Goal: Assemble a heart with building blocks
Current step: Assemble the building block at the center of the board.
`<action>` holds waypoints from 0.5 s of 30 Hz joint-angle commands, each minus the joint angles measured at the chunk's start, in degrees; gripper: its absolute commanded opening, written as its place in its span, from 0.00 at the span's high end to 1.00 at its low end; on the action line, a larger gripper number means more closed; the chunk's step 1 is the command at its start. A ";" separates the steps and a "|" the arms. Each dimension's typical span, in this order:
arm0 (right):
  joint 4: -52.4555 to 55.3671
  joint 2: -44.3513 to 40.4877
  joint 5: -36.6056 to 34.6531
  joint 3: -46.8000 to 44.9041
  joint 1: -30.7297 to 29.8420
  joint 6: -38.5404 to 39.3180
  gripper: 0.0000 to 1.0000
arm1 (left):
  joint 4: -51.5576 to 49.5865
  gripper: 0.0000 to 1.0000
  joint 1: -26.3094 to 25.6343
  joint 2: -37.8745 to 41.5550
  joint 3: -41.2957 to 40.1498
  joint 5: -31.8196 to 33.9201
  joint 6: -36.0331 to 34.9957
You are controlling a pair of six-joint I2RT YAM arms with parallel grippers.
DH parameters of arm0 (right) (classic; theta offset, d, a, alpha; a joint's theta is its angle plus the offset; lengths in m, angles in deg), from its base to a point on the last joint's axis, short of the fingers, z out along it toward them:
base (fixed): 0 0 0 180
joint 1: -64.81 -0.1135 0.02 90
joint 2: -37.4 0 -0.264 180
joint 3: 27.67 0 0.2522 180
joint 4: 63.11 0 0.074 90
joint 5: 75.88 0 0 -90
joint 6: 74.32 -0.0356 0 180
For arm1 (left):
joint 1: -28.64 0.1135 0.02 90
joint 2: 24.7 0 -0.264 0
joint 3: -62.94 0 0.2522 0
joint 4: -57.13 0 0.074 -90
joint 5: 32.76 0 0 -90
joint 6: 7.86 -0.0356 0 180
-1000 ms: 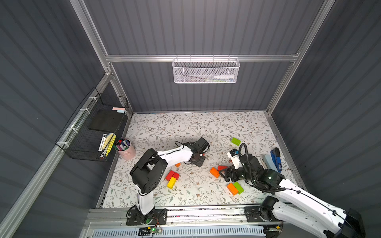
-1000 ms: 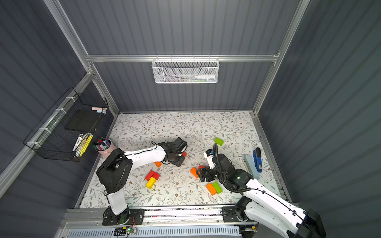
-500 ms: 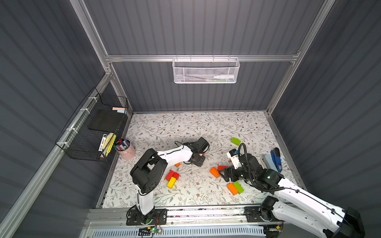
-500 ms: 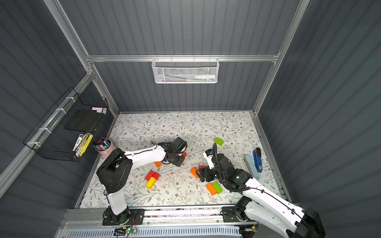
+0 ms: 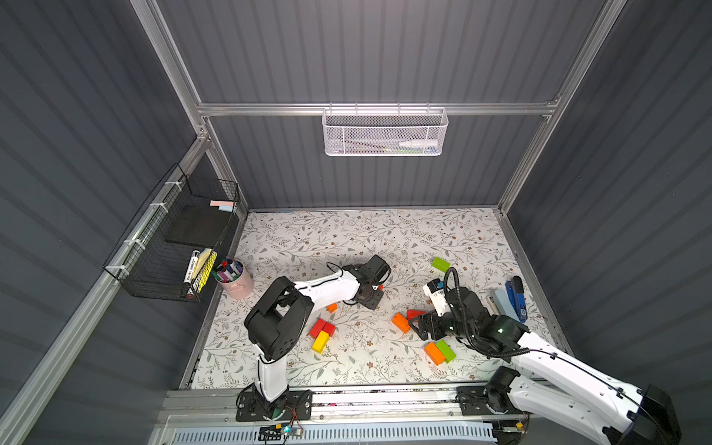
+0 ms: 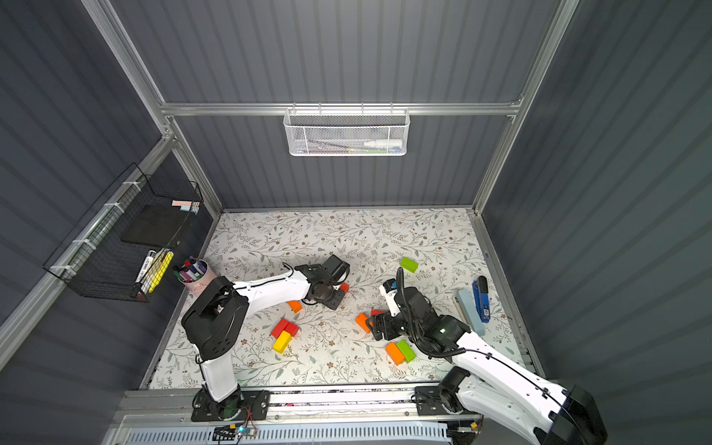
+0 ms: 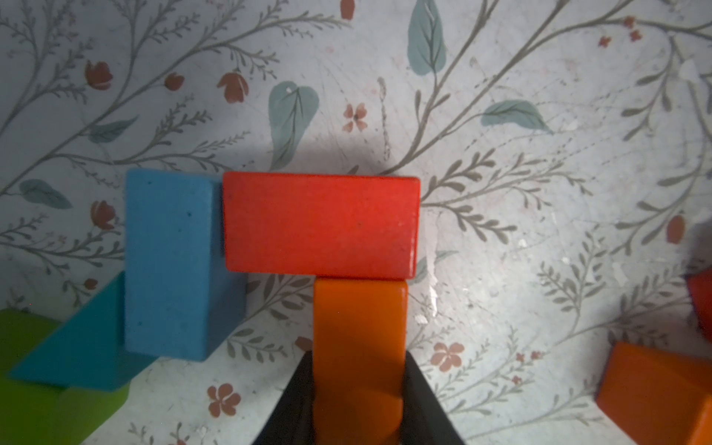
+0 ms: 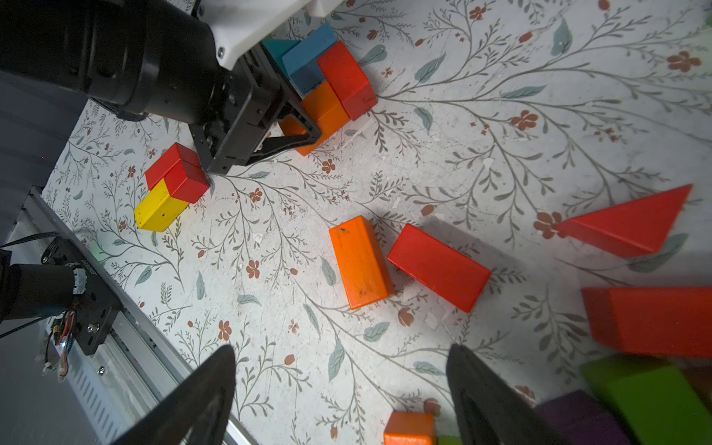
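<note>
Bright on the worktop (image 5: 385, 239), dim toward frame corners; soft shadows beneath blocks (image 7: 321, 225); blurred close up at the fingers (image 8: 192, 400).

The left arm (image 5: 327, 287) and right arm (image 5: 558, 366) are white-shelled, with chunky black joints (image 5: 275, 327) and black cables (image 5: 449, 270) looping alongside. A green light (image 5: 501, 330) glows on the right arm. The left pincer (image 7: 358, 358) and right pincer (image 8: 341, 348) have black tapering fingers (image 8: 485, 393).

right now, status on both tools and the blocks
Left tool shut on orange block, butted against red brick. Right tool open, facing loose orange brick. Nothing blocking.
</note>
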 commanded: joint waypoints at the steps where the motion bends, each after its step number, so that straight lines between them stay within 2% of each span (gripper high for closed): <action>1: -0.41 0.03 -0.10 -0.66 0.13 0.73 0.13 | -1.26 0.60 0.72 -1.50 -0.18 0.09 -0.94; 8: -1.63 1.28 0.61 -0.30 0.08 0.90 0.13 | -2.21 0.42 0.72 2.84 -1.06 -2.79 0.01; 12: -2.34 2.47 1.35 0.30 0.14 1.12 0.13 | -6.27 0.31 1.14 8.80 -1.48 -1.98 3.19; 15: -4.01 3.43 2.08 0.25 0.10 1.04 0.13 | -9.91 0.28 3.24 13.56 -2.18 -1.28 6.27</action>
